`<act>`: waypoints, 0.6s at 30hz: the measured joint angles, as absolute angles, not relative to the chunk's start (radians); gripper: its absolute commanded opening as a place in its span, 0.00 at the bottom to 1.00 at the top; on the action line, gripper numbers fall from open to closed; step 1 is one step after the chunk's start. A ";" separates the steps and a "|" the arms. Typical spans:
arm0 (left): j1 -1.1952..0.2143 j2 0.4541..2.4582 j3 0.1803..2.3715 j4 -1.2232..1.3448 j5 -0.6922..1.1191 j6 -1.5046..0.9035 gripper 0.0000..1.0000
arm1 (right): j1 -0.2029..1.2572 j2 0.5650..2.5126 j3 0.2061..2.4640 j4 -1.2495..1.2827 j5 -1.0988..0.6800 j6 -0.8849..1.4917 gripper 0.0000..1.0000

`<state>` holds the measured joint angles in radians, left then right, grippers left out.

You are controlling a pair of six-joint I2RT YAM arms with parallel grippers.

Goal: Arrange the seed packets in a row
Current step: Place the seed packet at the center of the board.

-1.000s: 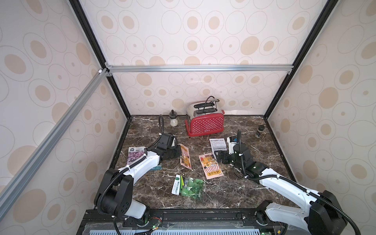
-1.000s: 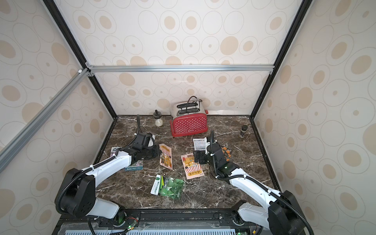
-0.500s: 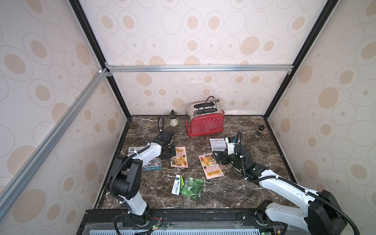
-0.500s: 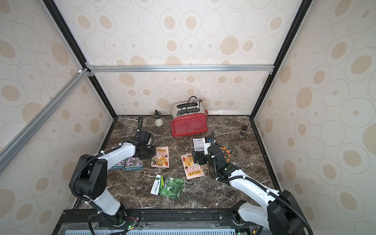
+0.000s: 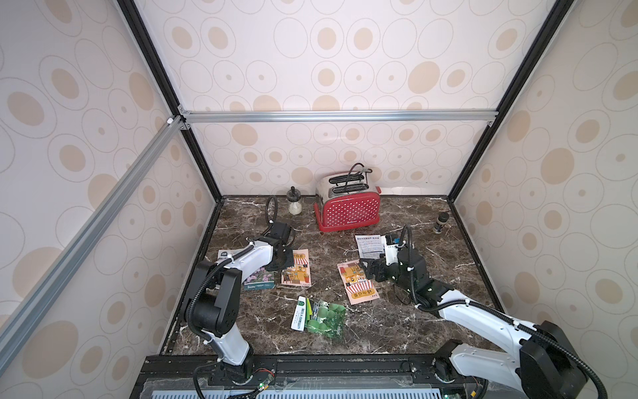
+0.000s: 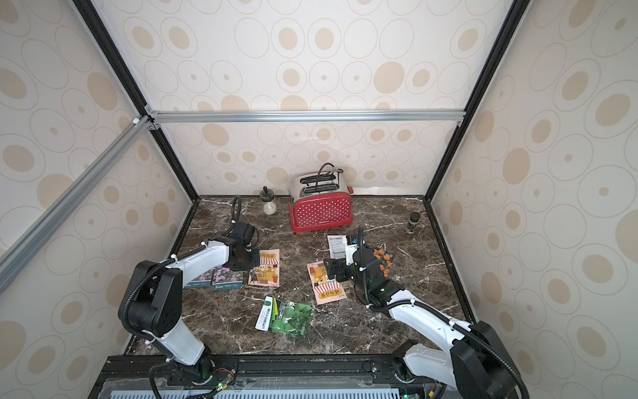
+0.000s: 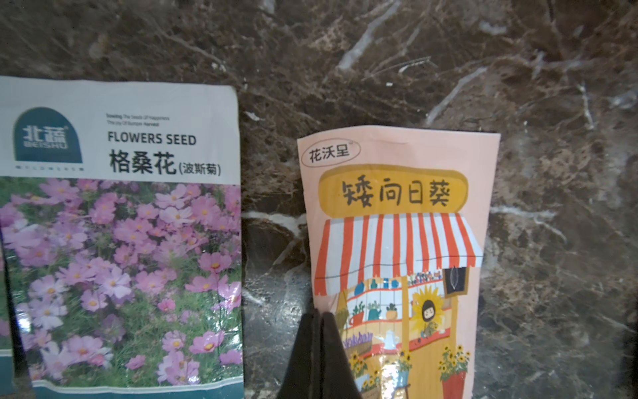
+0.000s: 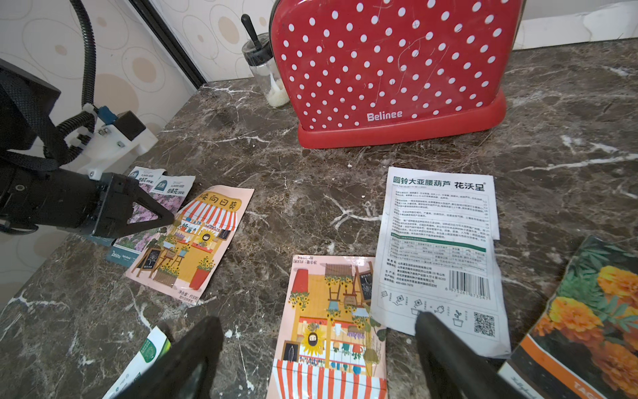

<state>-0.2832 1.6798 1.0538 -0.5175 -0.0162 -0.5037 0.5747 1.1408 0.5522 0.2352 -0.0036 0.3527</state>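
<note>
My left gripper [image 7: 319,315] is shut on the left edge of a pink-orange shop-drawing seed packet [image 5: 296,268], which lies flat beside two purple-flower packets [image 6: 226,278]. The nearer purple packet [image 7: 121,259] sits a small gap away from it. Over a second shop-drawing packet [image 8: 328,328] my right gripper [image 8: 319,345] hovers open, holding nothing. A white text-side packet [image 8: 438,248] overlaps that packet's corner. An orange-flower packet [image 8: 593,317] lies to its right. Toward the front, a green-gourd packet [image 5: 324,316] rests on a white-and-green one [image 5: 301,312].
A red polka-dot toaster [image 5: 348,207] stands at the back centre with a small glass jar [image 5: 294,203] to its left. A small dark bottle [image 5: 440,221] is at the back right. Patterned walls enclose the marble table [image 5: 397,328] on three sides.
My left gripper carried the shop-drawing packet leftward and laid it down flat next to the purple-flower packets. The right arm has barely moved.
</note>
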 measured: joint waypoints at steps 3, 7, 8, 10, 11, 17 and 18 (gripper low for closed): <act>-0.283 1.680 1.057 -0.530 -0.031 -0.504 0.30 | 0.575 1.141 0.545 0.246 -0.004 0.352 0.91; -0.281 1.680 1.088 -0.571 -0.054 -0.501 0.48 | 0.575 1.143 0.542 0.255 -0.004 0.350 0.91; -0.281 1.680 1.102 -0.585 -0.060 -0.498 0.48 | 0.575 1.143 0.542 0.257 -0.005 0.350 0.91; -0.281 1.680 1.131 -0.614 -0.074 -0.499 0.51 | 0.575 1.144 0.542 0.263 -0.005 0.350 0.91; -0.281 1.679 1.145 -0.622 -0.076 -0.499 0.52 | 0.575 1.146 0.542 0.266 -0.005 0.350 0.91; -0.305 1.680 1.224 -0.645 -0.049 -0.514 0.55 | 0.574 1.163 0.542 0.277 -0.004 0.351 0.91; -0.316 1.683 1.238 -0.647 -0.045 -0.520 0.54 | 0.574 1.166 0.542 0.277 -0.004 0.352 0.91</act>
